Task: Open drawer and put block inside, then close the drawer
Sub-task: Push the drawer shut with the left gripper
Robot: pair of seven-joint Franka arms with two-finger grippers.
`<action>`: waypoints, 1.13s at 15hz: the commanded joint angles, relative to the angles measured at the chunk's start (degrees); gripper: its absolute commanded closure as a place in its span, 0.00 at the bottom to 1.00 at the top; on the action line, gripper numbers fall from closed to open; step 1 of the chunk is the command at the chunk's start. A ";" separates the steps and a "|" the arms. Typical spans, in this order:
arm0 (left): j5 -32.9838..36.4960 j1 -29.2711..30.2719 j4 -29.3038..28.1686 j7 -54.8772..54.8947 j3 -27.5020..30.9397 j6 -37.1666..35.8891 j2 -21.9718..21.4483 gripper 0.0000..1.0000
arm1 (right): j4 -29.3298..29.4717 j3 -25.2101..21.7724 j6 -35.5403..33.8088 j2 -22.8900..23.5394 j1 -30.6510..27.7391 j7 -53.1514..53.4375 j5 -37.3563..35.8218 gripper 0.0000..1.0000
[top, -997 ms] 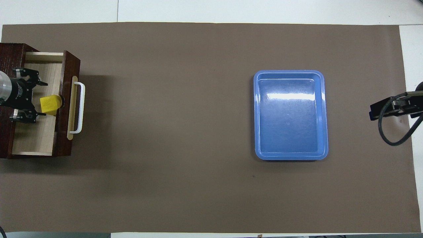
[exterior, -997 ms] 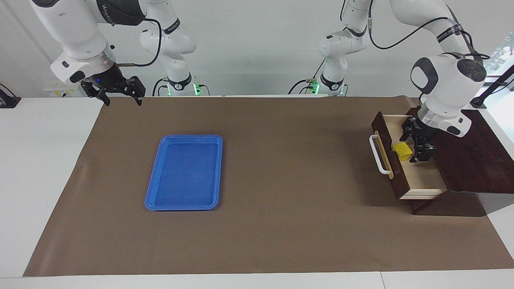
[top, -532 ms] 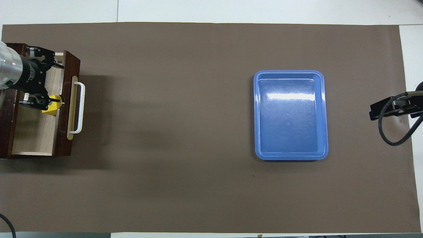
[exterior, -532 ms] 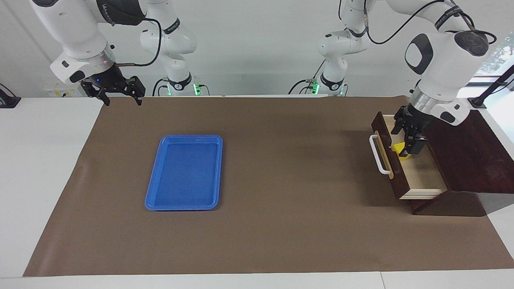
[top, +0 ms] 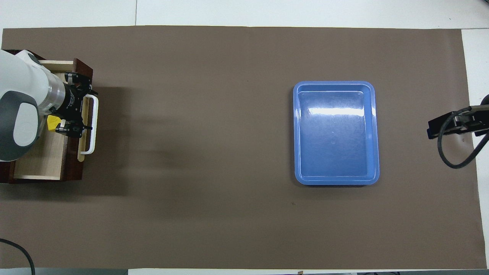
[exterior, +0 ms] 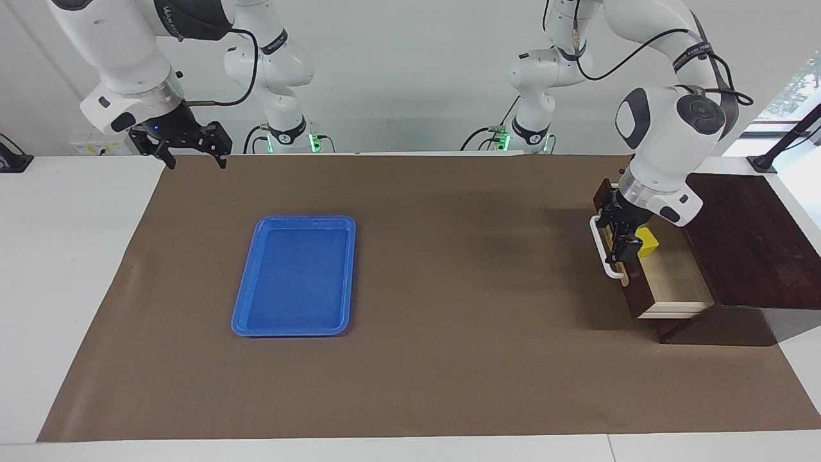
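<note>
The drawer (exterior: 648, 282) stands pulled out at the left arm's end of the surface (exterior: 449, 359), with the block (exterior: 648, 242) inside. The left gripper (exterior: 621, 239), spread and empty, hangs over the drawer's front. The right gripper (exterior: 190, 151) waits spread over the surface's edge near a blue tray (exterior: 295, 327).

white arms, black tools, cables

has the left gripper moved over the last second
Yes. The left gripper, open, was over the drawer's pale interior beside the block; now it has risen and shifted out over the drawer front, by the white handle.
</note>
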 commanded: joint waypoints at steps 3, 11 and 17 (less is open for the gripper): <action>2.05 2.49 -2.60 0.72 0.22 2.89 -1.53 0.00 | 0.31 0.56 0.30 0.03 -0.53 0.01 -0.16 0.00; 4.77 7.93 -2.43 3.26 0.31 5.18 -1.27 0.00 | 0.39 0.56 0.30 0.03 -0.53 0.01 -0.16 0.00; 5.13 12.07 -1.90 8.19 0.39 5.54 -0.92 0.00 | 0.48 0.47 0.30 0.11 -0.62 0.01 0.02 0.00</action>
